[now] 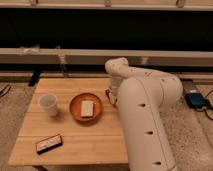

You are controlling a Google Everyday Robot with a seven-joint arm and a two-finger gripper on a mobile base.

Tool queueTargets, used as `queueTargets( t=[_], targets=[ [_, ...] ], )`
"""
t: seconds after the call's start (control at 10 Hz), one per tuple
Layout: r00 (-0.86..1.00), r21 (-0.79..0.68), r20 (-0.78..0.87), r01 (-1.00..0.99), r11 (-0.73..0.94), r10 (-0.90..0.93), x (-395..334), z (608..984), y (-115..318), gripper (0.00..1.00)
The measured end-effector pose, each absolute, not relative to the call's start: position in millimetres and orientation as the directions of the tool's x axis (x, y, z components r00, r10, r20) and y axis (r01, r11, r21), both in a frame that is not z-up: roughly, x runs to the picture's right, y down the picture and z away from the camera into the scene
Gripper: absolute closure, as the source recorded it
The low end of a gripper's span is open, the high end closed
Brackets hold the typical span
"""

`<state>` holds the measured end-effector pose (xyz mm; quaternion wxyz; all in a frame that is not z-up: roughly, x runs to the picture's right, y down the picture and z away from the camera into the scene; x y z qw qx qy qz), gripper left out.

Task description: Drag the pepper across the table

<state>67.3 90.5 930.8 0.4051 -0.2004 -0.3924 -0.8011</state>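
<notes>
In the camera view, a light wooden rectangular table with a plank-grain top (75,145) stands on a speckled grey floor (197,140), in front of a long pale ledge (165,54) and a dark wall. The robot's bulky white jointed arm (145,110) rises from the lower right, bends over the table's right side and folds back down toward the tabletop. Its gripper (107,96) shows only as a small dark part low at the arm's end, just beside the right rim of a round orange plate (75,111), and its fingers are pressed together; whether they pinch anything cannot be told. The small dark red pepper cannot be made out anywhere on the visible wood, so its place cannot be told; the arm covers the table's right part. On the plate lies a pale rectangular slab (87,108). To the left of the plate, near but apart from it, a translucent white plastic cup (48,104) stands upright. Near the front left corner lies a small rectangular block with a pinkish top and black edges, turned at a slant to the table's edge. A thin metal post (62,64) stands behind the table's far edge. On the floor at the far right rests a blue boxy object (195,99) with a dark cable.
</notes>
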Motion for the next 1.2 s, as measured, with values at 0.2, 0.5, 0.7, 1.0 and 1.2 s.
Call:
queueTargets(
  t=[0.2, 0.5, 0.7, 1.0, 1.2],
  targets=[
    [-0.607, 0.484, 0.641, 0.795, -0.367, -0.469, 61.3, 915.8, 107.0, 1.00],
    [-0.604, 0.488, 0.652, 0.797, -0.357, -0.458, 65.3, 892.1, 127.7, 1.00],
    [-0.593, 0.479, 0.667, 0.805, -0.350, -0.451, 71.1, 877.8, 139.6, 1.00],
    [-0.587, 0.471, 0.687, 0.809, -0.353, -0.429, 69.8, 857.0, 157.6, 1.00],
    [-0.593, 0.475, 0.708, 0.801, -0.363, -0.382, 64.6, 845.1, 174.6, 1.00]
  ],
)
